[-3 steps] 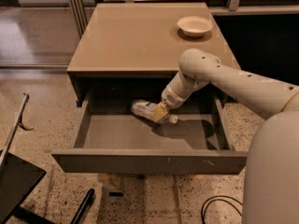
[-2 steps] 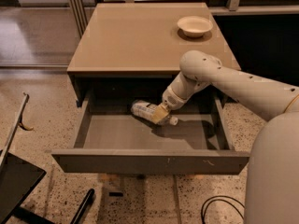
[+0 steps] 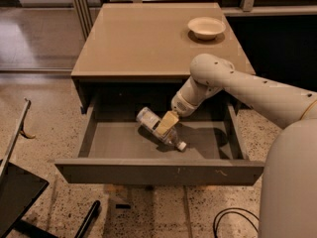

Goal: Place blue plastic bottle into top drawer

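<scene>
In top drawer [image 3: 158,171], jaws are open over blue plastic bottle [image 3: 147,119].

The top drawer [image 3: 158,171] is pulled out from beneath the front edge of the table [image 3: 138,38]. The blue plastic bottle [image 3: 148,119] is inside it, near the middle and somewhat toward the back, set slantwise with its cap toward the drawer's front right; whether the drawer floor is touched cannot be told. The gripper [image 3: 166,123] is placed within the drawer, open over the bottle's middle, with the arm [image 3: 247,86] reached in from the right, and a bowl [image 3: 206,27] is set on the table near its back right corner.
</scene>
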Robot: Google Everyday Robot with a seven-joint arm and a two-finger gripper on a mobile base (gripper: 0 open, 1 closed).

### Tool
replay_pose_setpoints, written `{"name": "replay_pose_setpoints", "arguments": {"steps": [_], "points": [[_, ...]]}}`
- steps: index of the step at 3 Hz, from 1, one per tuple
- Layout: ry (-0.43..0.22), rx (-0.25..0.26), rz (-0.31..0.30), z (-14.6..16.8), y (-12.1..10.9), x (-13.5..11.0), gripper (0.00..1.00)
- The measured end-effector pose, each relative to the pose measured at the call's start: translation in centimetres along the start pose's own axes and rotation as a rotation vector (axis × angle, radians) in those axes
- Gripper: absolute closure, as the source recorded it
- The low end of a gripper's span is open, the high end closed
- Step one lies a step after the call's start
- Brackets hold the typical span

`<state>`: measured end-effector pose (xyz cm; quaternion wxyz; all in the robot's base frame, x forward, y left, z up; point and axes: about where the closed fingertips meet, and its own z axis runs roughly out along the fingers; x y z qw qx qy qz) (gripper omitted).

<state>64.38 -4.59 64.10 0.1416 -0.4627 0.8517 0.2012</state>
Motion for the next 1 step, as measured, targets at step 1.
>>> {"name": "replay_pose_setpoints", "arguments": {"steps": [1], "points": [[0.0,0.0,0.0,0.0,0.0,0.0,0.0]]}}
